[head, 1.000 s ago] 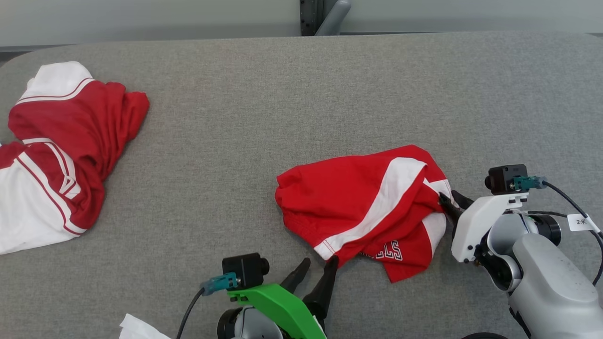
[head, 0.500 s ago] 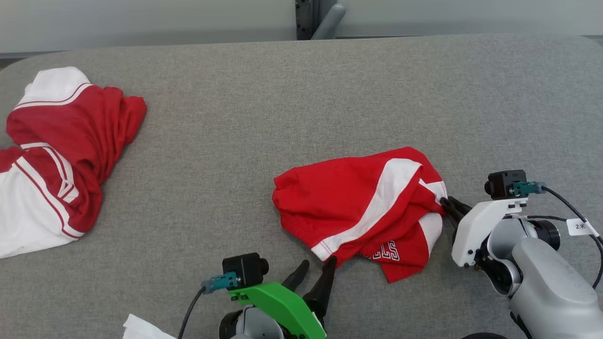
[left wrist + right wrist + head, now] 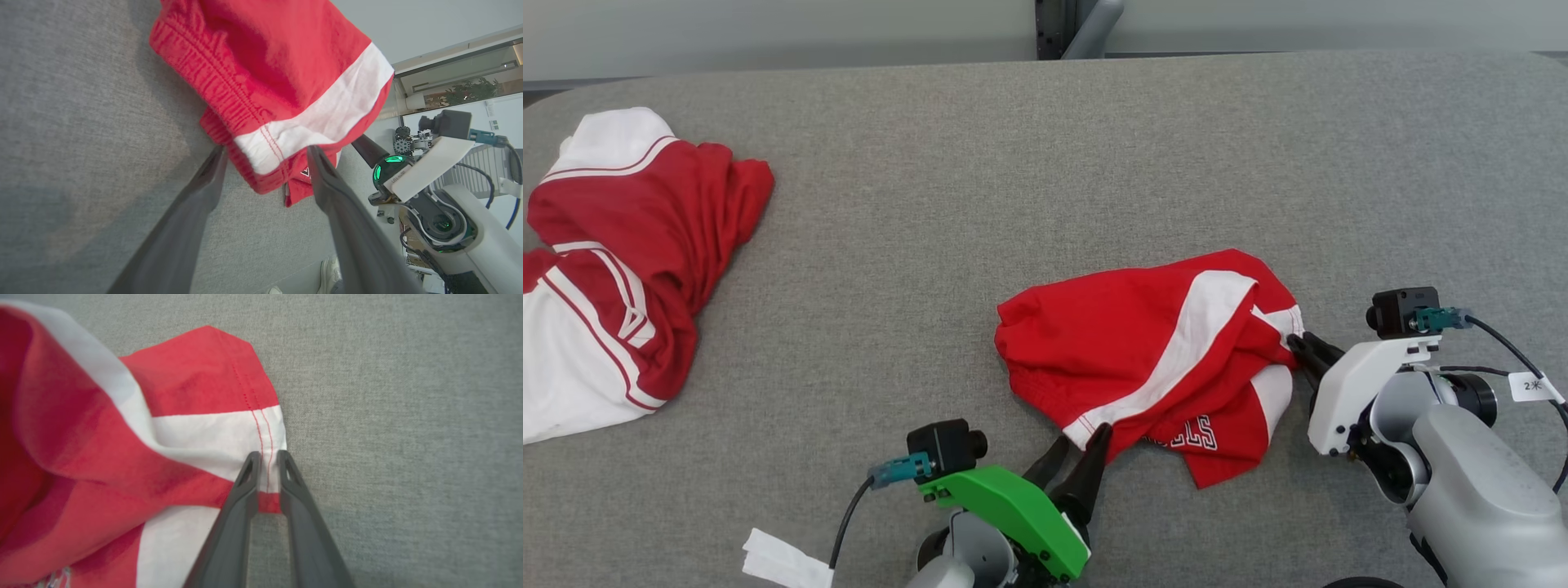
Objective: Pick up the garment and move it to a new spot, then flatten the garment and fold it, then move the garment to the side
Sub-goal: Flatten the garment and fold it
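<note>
A grey, felt-like table [image 3: 1013, 163] runs across the head view to a pale wall behind. The garment [image 3: 1143, 351], red shorts with white stripes, lies crumpled on the near right part of the table. A second red and white garment [image 3: 629, 261] lies well apart at the far left, and a white paper scrap [image 3: 784, 559] lies at the near edge. The right gripper [image 3: 1298, 341] touches the right edge of the shorts. The left gripper [image 3: 1082, 437] stands at their near corner.

In the left wrist view, the left gripper [image 3: 266, 149] is spread wide and the white hem corner of the garment [image 3: 278, 61] sits between its fingers, not yet pinched. If this arm lifts before it clamps, the corner will probably slip out. If it clamps too deep, it may catch the red layer below as well, and the shorts would then not open flat.

In the right wrist view, the right gripper [image 3: 267, 454] is clenched on the stitched hem of the garment [image 3: 81, 437], with only a narrow piece of cloth between the tips. I judge this grasp shallow, so a quick pull, or a pull against the other arm, could free the hem. Lifting on this side alone would leave the cloth bunched and dragging over the table.
</note>
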You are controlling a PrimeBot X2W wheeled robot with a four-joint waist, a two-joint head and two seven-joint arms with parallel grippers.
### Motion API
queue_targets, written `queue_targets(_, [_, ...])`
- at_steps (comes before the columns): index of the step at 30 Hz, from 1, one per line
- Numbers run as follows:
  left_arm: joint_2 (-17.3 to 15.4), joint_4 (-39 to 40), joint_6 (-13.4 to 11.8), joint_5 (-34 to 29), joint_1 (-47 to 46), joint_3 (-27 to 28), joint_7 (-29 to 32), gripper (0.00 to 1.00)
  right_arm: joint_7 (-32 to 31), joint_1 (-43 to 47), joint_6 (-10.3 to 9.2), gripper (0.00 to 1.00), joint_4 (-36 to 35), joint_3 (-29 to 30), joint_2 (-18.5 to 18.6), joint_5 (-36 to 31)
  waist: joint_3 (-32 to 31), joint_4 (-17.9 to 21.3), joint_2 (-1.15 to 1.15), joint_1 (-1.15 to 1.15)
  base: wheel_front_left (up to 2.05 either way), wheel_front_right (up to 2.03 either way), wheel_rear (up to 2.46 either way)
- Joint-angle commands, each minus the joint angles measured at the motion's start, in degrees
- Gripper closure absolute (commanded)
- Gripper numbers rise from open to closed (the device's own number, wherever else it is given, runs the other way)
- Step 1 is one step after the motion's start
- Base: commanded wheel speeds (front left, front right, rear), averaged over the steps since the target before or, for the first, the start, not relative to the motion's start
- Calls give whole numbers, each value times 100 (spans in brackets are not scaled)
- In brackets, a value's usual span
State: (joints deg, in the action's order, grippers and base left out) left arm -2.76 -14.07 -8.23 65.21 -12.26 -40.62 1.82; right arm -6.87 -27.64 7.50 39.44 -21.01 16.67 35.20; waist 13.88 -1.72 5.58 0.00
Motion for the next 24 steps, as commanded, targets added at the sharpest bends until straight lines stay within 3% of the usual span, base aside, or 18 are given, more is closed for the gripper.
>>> queue_targets(1, [-25, -24, 15, 50, -76, -2, -39, 0, 43, -53, -2, 80, 24, -13, 12, 39, 1, 4, 0, 0, 0, 0, 0])
queue_targets(8, [-25, -233, 68, 508, -234, -204, -129, 0, 64, -74, -2, 100, 63, -88, 19, 99, 14, 33, 0, 0, 0, 0, 0])
queue_targets(9, [-22, -263, 79, 503, -291, -259, -151, 30, 69, -77, -2, 100, 66, -99, 21, 114, 19, 37, 0, 0, 0, 0, 0])
queue_targets(12, [-24, -392, 135, 578, -394, -363, -241, 99, 76, -91, -2, 100, 67, -129, 29, 133, 27, 50, 0, 0, 0, 0, 0])
queue_targets(18, [-25, -553, 271, 551, -613, -480, -455, 100, 196, -82, -2, 100, -85, -127, 103, 170, -15, 75, 0, 0, 0, 0, 0])
queue_targets(24, [-236, -153, 397, 477, -515, -376, -649, 100, 363, 274, -1, 100, -783, 37, 230, 360, -103, 130, 0, 0, 0, 0, 0])
